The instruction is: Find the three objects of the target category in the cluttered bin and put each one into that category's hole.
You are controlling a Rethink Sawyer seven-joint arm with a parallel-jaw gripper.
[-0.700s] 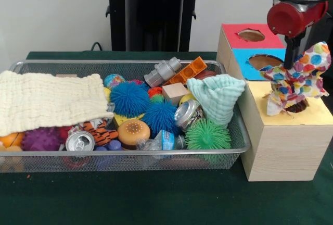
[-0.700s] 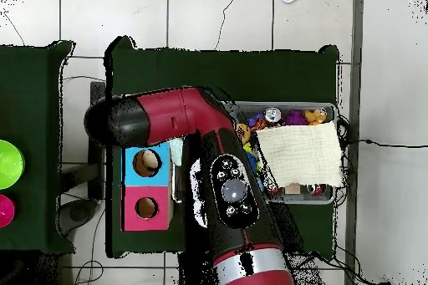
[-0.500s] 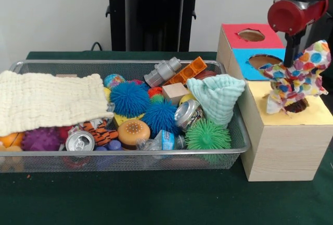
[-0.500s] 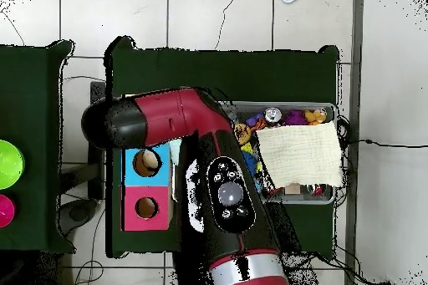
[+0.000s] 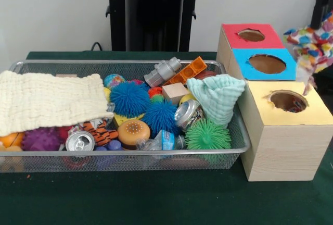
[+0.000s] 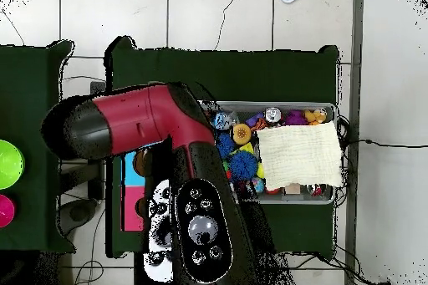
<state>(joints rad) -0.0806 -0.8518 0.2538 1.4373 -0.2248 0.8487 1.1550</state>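
One patterned cloth (image 5: 316, 47) hangs at the right edge above the box (image 5: 283, 147), clear of the yellow hole (image 5: 287, 101). The gripper's grip is on the cloth. The bin (image 5: 125, 158) holds two blue spiky balls, one green one and two cans.

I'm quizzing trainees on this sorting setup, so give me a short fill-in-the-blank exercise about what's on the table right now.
1. The cream waffle cloth drapes over the ___ end of the bin in the front view.
2. The hole nearest the camera has a ___ surround.
3. The printed cloth hangs ___ the wooden box.

Missing: left; yellow; above
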